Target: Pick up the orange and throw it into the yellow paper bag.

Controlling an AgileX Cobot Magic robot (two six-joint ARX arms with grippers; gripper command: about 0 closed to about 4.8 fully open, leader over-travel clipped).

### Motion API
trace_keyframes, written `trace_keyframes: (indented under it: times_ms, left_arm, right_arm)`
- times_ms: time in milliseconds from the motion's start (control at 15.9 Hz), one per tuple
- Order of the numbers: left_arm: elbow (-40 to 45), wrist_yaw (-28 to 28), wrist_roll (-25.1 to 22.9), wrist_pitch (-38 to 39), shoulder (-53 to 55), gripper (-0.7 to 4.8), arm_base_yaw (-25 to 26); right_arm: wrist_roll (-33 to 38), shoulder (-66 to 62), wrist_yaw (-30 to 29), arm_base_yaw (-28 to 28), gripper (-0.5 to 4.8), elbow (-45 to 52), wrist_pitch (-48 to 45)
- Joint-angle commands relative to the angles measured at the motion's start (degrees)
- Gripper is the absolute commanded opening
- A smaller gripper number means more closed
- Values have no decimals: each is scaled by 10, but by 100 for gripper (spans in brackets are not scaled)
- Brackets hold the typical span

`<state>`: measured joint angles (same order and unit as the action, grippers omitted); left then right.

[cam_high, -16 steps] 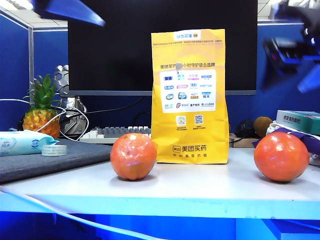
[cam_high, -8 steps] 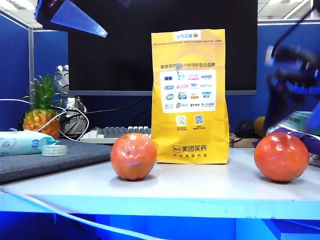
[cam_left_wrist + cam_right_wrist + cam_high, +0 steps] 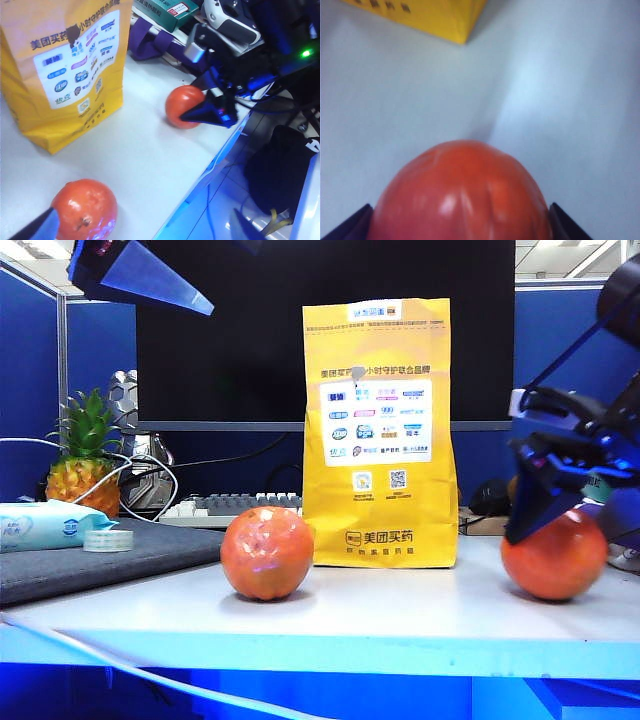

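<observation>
The orange (image 3: 553, 558) is round, deep reddish-orange, smooth and evenly coloured with faint highlights; it sits on the white table (image 3: 400, 615) at the right of the exterior frame, well apart from the paler, mottled orange fruit (image 3: 266, 552) left of centre; the right gripper (image 3: 560, 502) is down over it, fingers spread wide on either side, a tip at each flank in the right wrist view (image 3: 462, 220); the yellow paper bag (image 3: 379, 430) stands upright at centre, its white panel carrying small logos, two QR codes below it, with "美团买药" printed beneath; the left gripper (image 3: 140, 272) hangs at upper left, fingers spread, holding nothing
</observation>
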<state>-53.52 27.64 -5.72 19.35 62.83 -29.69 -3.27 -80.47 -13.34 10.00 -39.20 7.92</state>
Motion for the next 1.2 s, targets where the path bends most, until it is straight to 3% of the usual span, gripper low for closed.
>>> trace_keyframes:
  times_ms: [63,252,441,567,693,882,1070,1196]
  left_arm:
    - [-3,0,2,-24,2,479,0]
    - [-3,0,2,-97,2,479,0]
    - [-3,-17,2,-156,1,479,0]
    - [-3,-86,1,-173,1,479,0]
    - [-3,-136,-2,-176,1,479,0]
    - [-3,-150,-13,-200,2,479,0]
    - [-3,-148,-13,-203,2,479,0]
    - [-3,-145,-11,-203,2,479,0]
  right_arm:
    - [-2,-14,5,0,121,2,-2]
    - [-2,-7,-11,0,103,-50,23]
    - [-2,27,-43,1,104,-148,119]
    - [-2,73,-50,1,104,-233,197]
    - [2,109,-59,2,104,-273,209]
    - [20,140,-210,4,104,-290,107]
    - [39,108,-215,17,107,-290,-68]
    - [53,50,-216,17,107,-305,-129]
